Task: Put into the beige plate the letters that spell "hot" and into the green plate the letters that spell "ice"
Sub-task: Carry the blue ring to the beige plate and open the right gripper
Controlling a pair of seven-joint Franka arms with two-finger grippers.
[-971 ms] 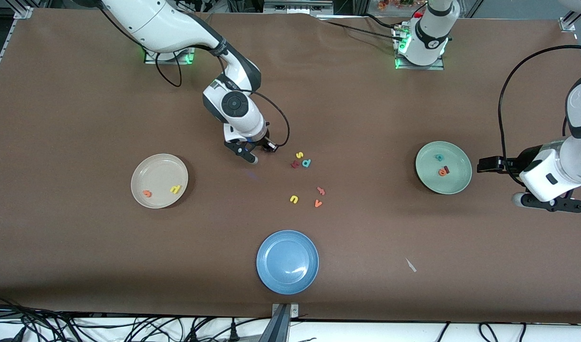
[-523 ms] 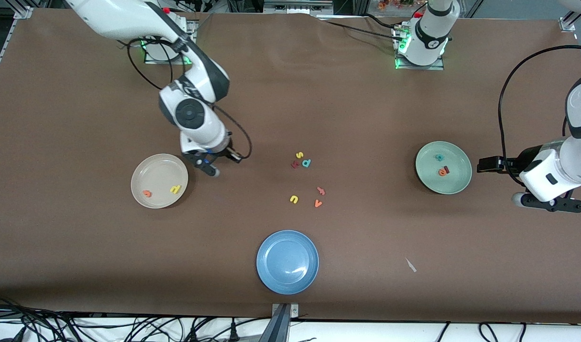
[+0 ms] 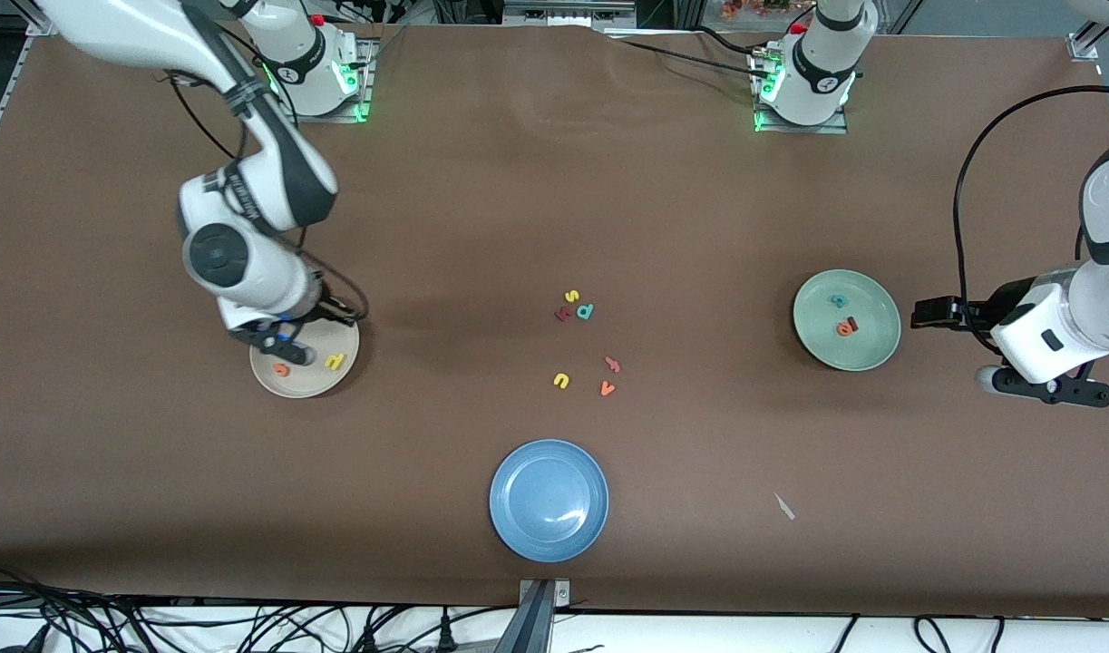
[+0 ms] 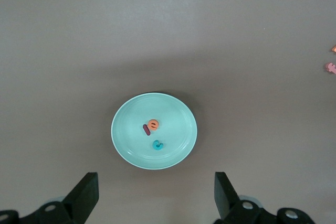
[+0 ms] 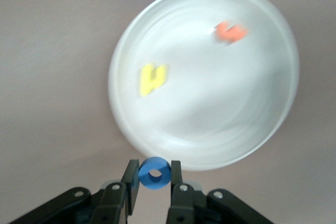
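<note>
My right gripper (image 5: 154,173) is shut on the blue ring "o" (image 5: 163,180) and hangs over the rim of the beige plate (image 3: 311,388). In that plate lie the yellow "h" (image 3: 335,362) and the orange "t" (image 3: 281,369). At the left arm's end of the table, the green plate (image 3: 876,349) holds the teal "c" (image 3: 838,300), the orange "e" (image 3: 845,328) and the dark red "i" (image 3: 852,322). My left gripper (image 3: 1046,388) waits open beside the green plate, with nothing between its fingers.
Loose letters lie mid-table: a yellow "s" (image 3: 571,296), a teal one (image 3: 585,311), a dark red one (image 3: 563,314), a yellow "u" (image 3: 561,381), an orange "v" (image 3: 608,388) and a pinkish one (image 3: 613,365). A blue plate (image 3: 549,499) sits nearer the camera. A white scrap (image 3: 784,506) lies on the table.
My right arm has swung from beside the middle letters toward its own end of the table, carrying the blue "o" to the beige plate. The left arm has not moved.
</note>
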